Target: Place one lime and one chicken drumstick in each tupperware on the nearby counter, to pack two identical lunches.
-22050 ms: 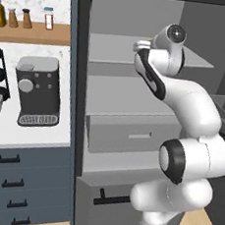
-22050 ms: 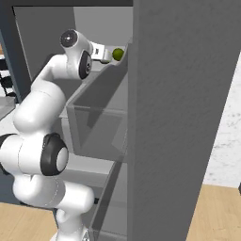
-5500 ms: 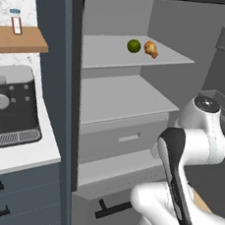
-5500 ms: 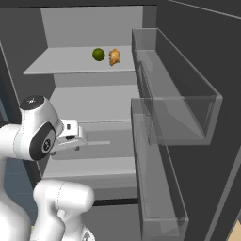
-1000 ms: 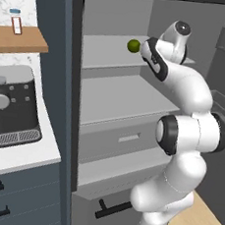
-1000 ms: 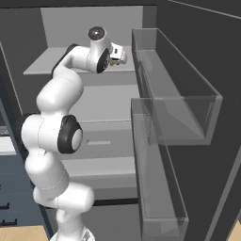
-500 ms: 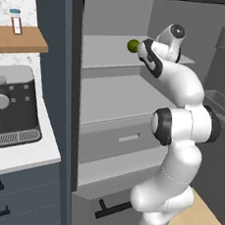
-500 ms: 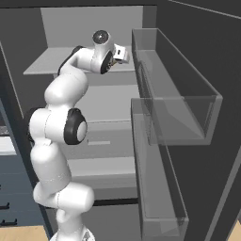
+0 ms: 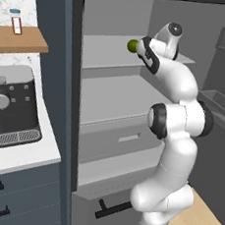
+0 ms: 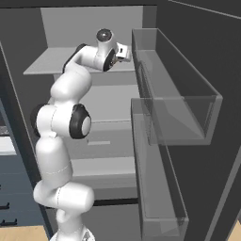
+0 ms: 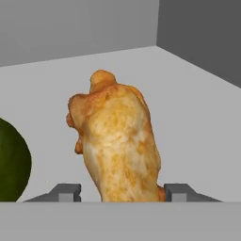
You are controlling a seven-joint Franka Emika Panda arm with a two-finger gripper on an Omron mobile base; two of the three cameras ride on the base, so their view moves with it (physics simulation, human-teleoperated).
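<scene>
Here, on the fridge's top shelf [image 9: 109, 52], I am leaving the lime [image 11: 12, 162] at left and narrowing the gripper [image 11: 120, 193] around the chicken drumstick [image 11: 115, 143], jaws flanking it, grip unconfirmed.

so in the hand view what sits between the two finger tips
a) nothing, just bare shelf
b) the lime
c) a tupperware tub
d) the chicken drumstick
d: the golden-brown chicken drumstick rises right between the two dark finger tips of the hand, while the lime sits off at the left edge of that view, both on the grey fridge shelf.
</scene>
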